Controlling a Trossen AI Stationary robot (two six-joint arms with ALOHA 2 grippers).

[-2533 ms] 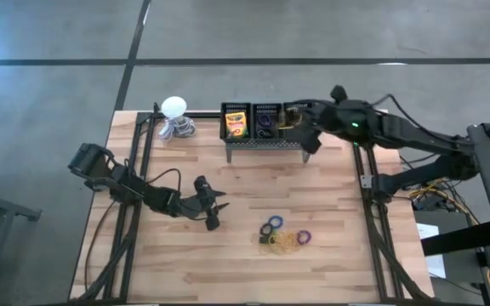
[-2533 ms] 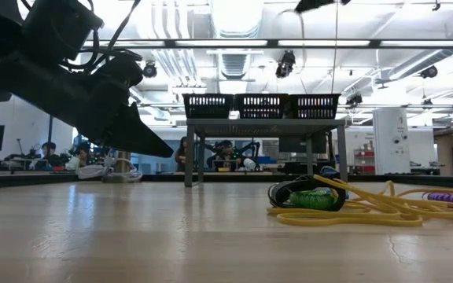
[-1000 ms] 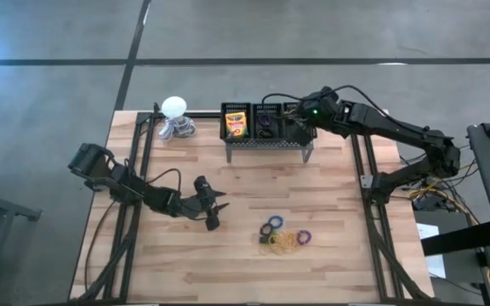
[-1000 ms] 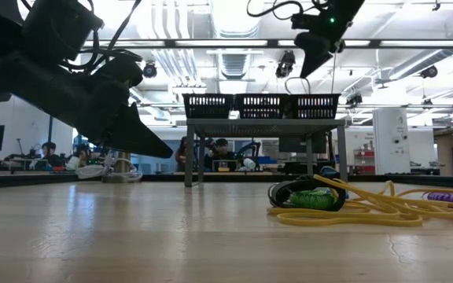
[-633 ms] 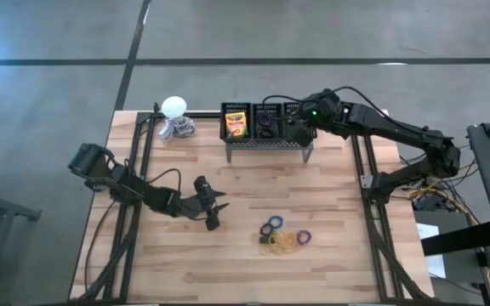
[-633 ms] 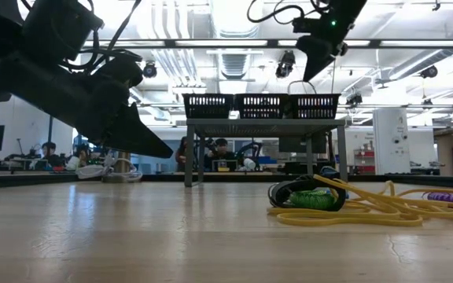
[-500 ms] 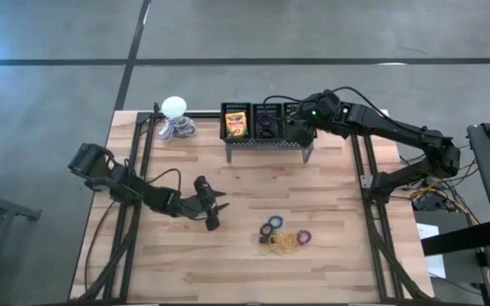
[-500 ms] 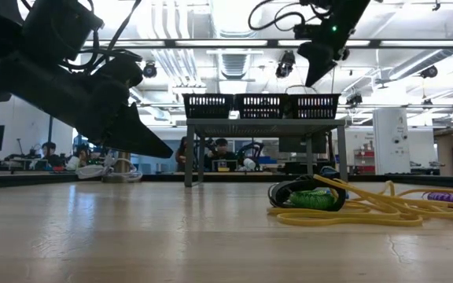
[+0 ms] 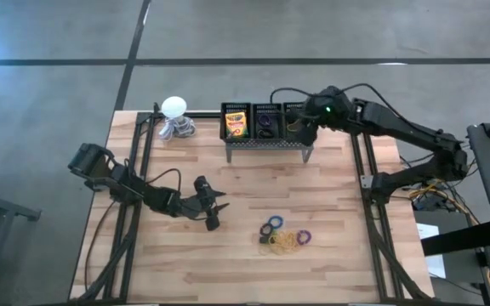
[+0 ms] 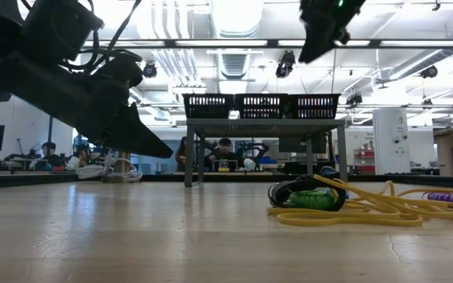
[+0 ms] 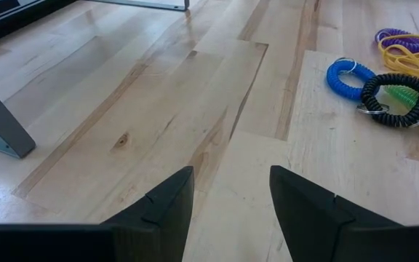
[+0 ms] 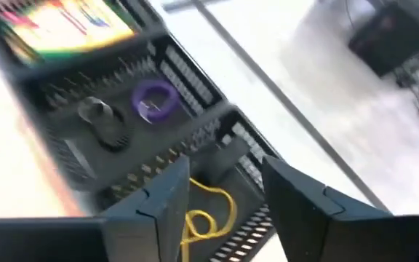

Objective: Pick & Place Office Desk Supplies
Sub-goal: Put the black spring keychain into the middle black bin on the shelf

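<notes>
My right gripper (image 9: pixel 303 127) is open and empty, high above the right compartment of the black mesh organizer (image 9: pixel 266 144). In the right wrist view, a yellow rubber band (image 12: pixel 208 211) lies in that compartment below the open fingers (image 12: pixel 225 171). A purple ring (image 12: pixel 153 98) and a black item (image 12: pixel 100 118) lie in the middle compartment. A crayon box (image 9: pixel 236 124) fills the left one. My left gripper (image 9: pixel 213 212) is open and empty, low over the table's middle. To its right lies a pile: blue ring (image 11: pixel 348 76), black ring (image 11: pixel 398 100), purple ring (image 11: pixel 393 36), yellow rubber bands (image 9: pixel 284 244).
A white ball on a coiled grey base (image 9: pixel 174 117) stands at the far left of the table, left of the organizer. The organizer stands on legs at the far edge (image 10: pixel 262 106). People sit in the room beyond the table in the low view.
My right gripper has come down over the organizer's right compartment. The yellow rubber band that hung below its fingers a second ago no longer hangs there and lies in that compartment. My left arm has kept still.
</notes>
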